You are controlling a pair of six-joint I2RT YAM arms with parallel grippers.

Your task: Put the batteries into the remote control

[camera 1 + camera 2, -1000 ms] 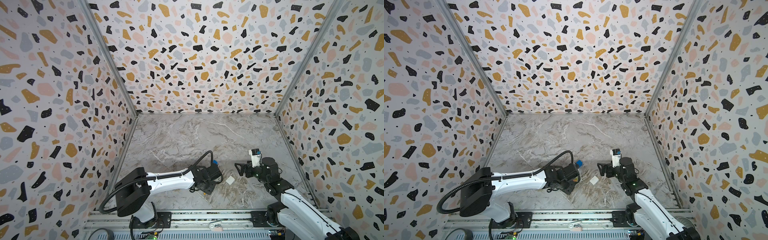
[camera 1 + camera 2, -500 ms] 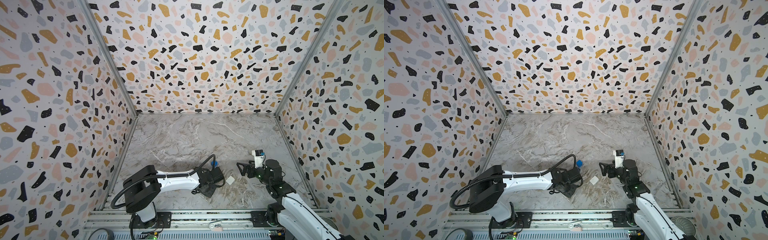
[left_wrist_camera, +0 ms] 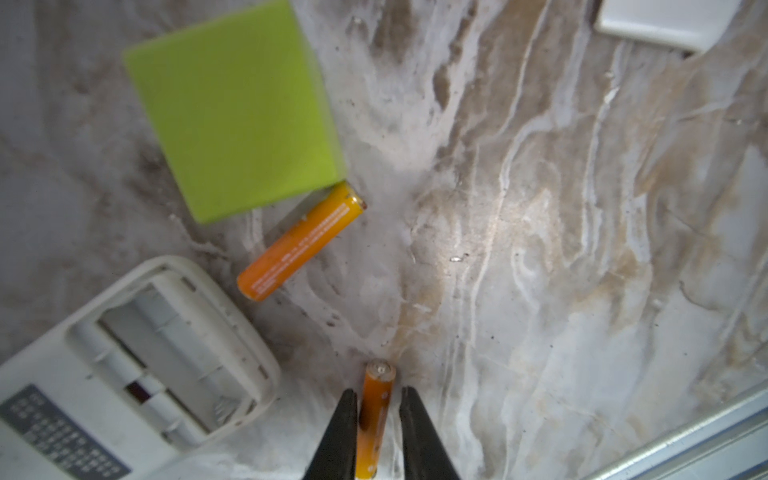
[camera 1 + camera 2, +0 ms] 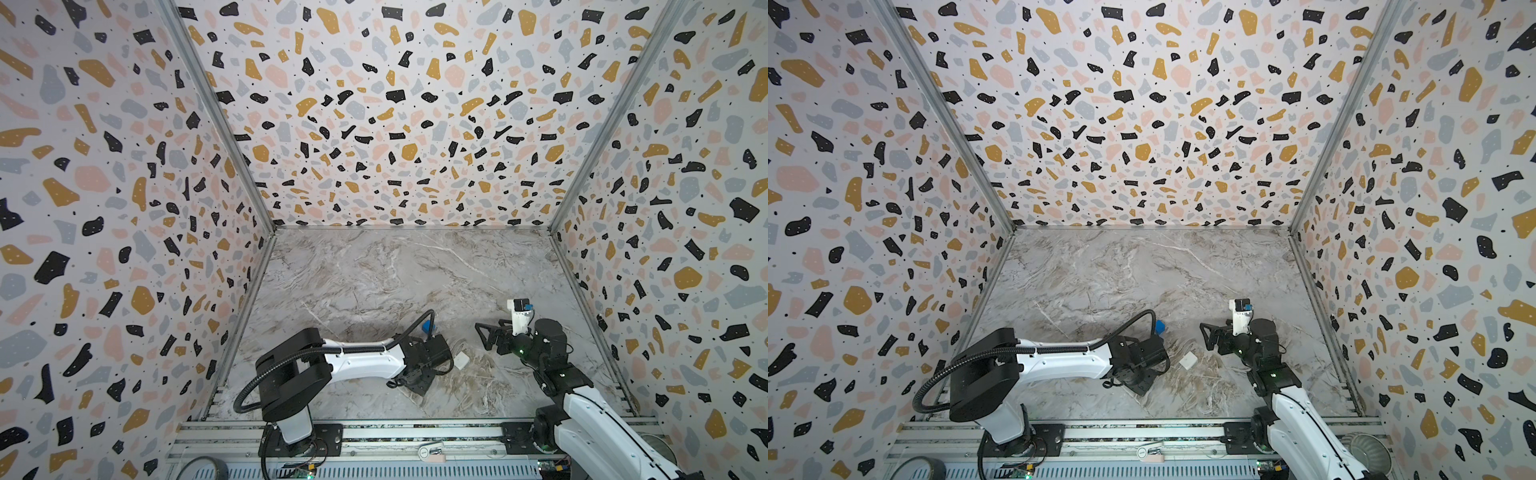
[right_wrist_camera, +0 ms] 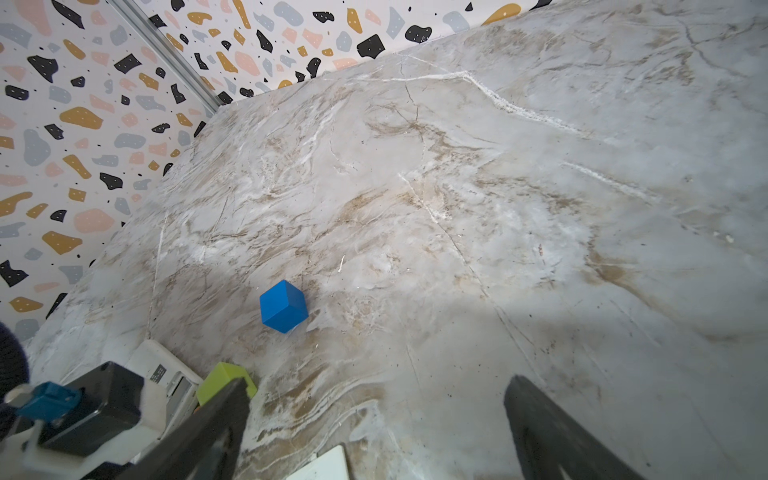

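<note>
- The first battery [image 3: 374, 419] sits right between the fingers of the left gripper [image 3: 379, 394], low over the table [image 3: 540, 249]. Its long axis runs out along the fingers, and its silvery end points away from the wrist.
- The jaws stand narrow about it. One finger [image 3: 343, 432] touches the orange side, but a sliver of gap shows at the other, so I cannot tell whether the grip is made.
- The remote control [image 3: 124, 374] lies back-up just beside those fingers, off to one side and reaching further out than their tips. Its battery bay [image 3: 166, 361] is uncovered and empty.
- The bay's troughs run slantwise to the fingers, so the battery and the troughs are not in line. I judge the coming move to be a short sideways carry with a twist of the wrist to match them.
- The second battery [image 3: 301, 245] lies flat beyond the fingertips, on the remote's side. One end is tucked against the green cube [image 3: 232, 108] and the other points toward the remote.
- The right gripper [image 5: 378, 384] gapes wide and holds nothing. It is well apart from the remote, with the white square piece [image 4: 460, 360] between the two grippers, so the left arm is plainly the nearer.
</note>
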